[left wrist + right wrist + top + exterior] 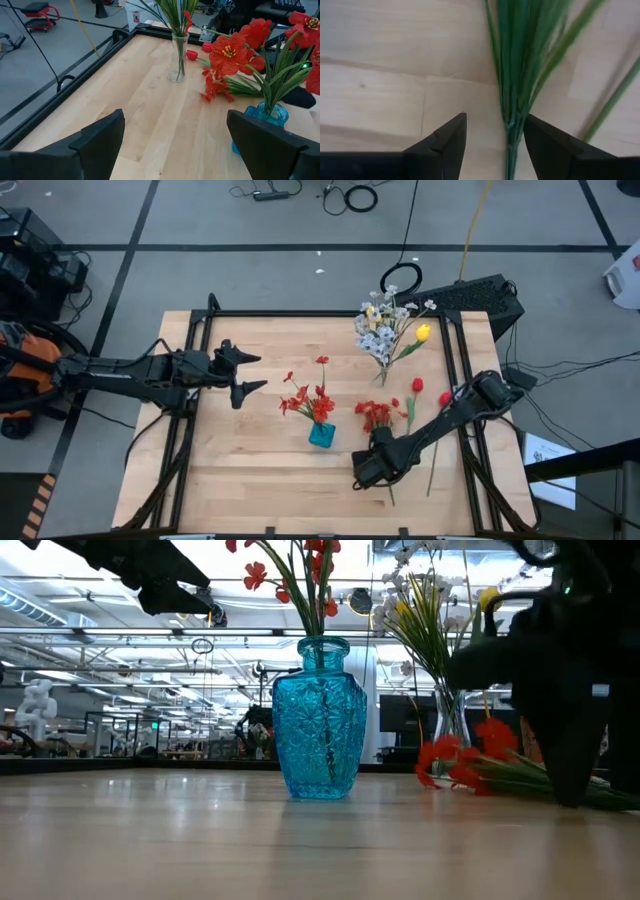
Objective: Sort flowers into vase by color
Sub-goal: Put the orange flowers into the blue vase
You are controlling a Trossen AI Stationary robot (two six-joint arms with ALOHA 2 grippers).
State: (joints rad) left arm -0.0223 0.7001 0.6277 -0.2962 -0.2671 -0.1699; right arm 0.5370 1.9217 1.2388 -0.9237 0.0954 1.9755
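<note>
A blue glass vase [321, 436] near the table's middle holds red flowers [305, 398]. A clear vase [177, 60] at the far right holds whitish blossoms [378, 330] and a yellow tulip [423, 332]. A spray of red blossoms [376, 415] lies flat on the table, its green stems [512, 75] running toward the near edge. My right gripper [495, 122] points down over those stems, open, with the stem bundle between its fingers. My left gripper [252, 373] hangs open above the table's left side, holding nothing. My right gripper comes from above, pointing down, with its fingers across the spray's bound stem [511, 135]. The stem lies on the table right beside one finger [540, 137]. Whether that finger touches it, I cannot tell.
Two red tulips [416, 385] [445, 397] lie on the table to the right of the spray, their long stems [432, 470] reaching toward the near edge. A black frame rail [462, 380] borders the table. Bare wood lies in front of the blue vase.
</note>
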